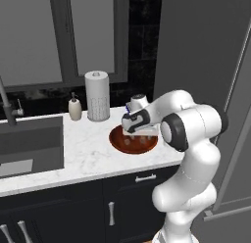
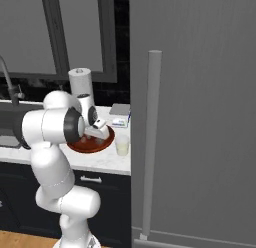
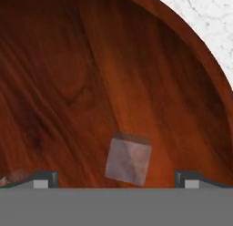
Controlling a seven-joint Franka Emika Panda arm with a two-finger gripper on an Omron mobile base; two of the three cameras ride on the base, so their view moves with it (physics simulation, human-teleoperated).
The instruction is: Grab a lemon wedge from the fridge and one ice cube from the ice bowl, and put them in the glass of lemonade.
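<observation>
The reddish-brown ice bowl [image 1: 126,145] [image 2: 86,146] [image 3: 91,74] sits on the marble counter beside the closed grey fridge [image 2: 200,117]. My gripper [image 1: 139,137] [image 2: 96,134] [image 3: 116,179] hangs low inside the bowl, pointing down, its jaws wide open. A translucent ice cube [image 3: 128,159] lies on the bowl floor between the two fingertips [image 3: 44,178], untouched. A second piece of ice [image 3: 11,177] shows at the lower left edge. The glass of lemonade [image 2: 122,145] stands just right of the bowl, near the counter's front edge. The lemon wedge is out of view.
A white paper-towel roll [image 1: 97,95] and a soap bottle [image 1: 74,109] stand behind the bowl. The sink [image 1: 29,144] with its faucet [image 1: 7,105] lies to the left. The fridge's long bar handle [image 2: 150,142] rises at the right. A small flat box [image 2: 120,118] lies behind the glass.
</observation>
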